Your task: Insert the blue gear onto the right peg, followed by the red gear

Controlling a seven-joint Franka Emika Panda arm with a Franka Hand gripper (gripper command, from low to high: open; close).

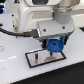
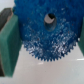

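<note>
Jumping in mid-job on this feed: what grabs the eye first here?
The blue gear stands out most: the gripper holds it roughly flat just above the grey plate, near the plate's end toward the exterior view's right. In the wrist view it nearly fills the picture, toothed rim and centre hole showing, with a finger pressed against one side. The big white arm fills the upper part of the exterior view.

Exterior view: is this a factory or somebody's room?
Probably a robot lab: a white robot arm holds a blue gear over a grey plate on a plain white table.
</note>
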